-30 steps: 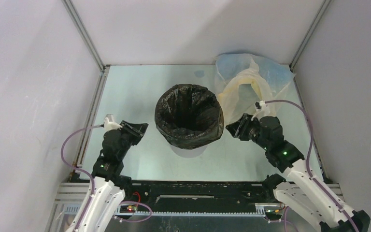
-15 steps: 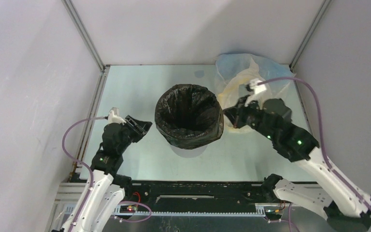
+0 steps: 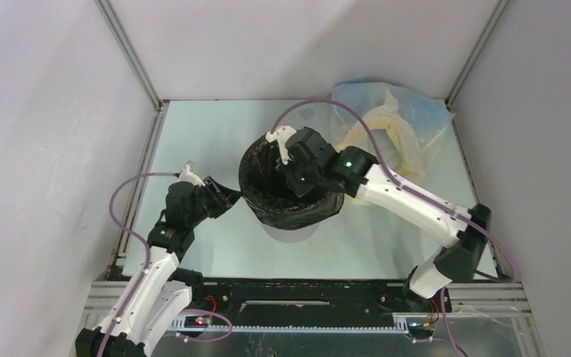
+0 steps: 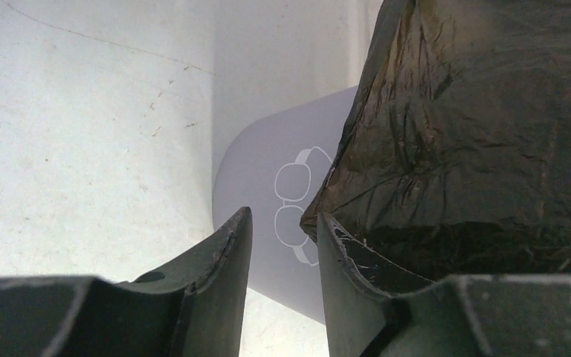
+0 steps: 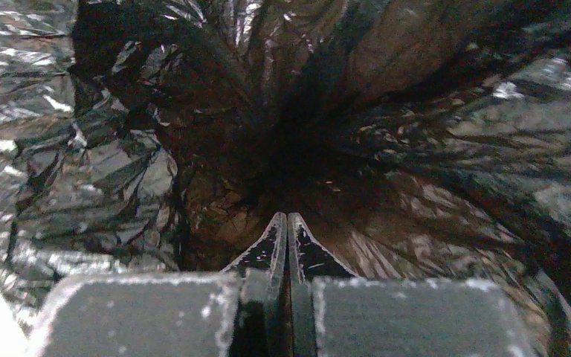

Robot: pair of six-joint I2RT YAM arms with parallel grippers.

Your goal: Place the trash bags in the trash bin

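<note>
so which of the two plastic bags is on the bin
The glossy black crinkled bag, draped over the pale grey plastic bin; the translucent yellowish-blue bag lies beside it.

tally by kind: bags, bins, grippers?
Bags: 2, the black bag and the translucent bag
Bins: 1, the bin
Grippers: 2, the left gripper and the right gripper
Total: 5

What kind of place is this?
Probably a lab test cell: plain walls with metal frame posts enclose a table, left arm and right arm mounted at its edge, one bag-lined trash bin.
</note>
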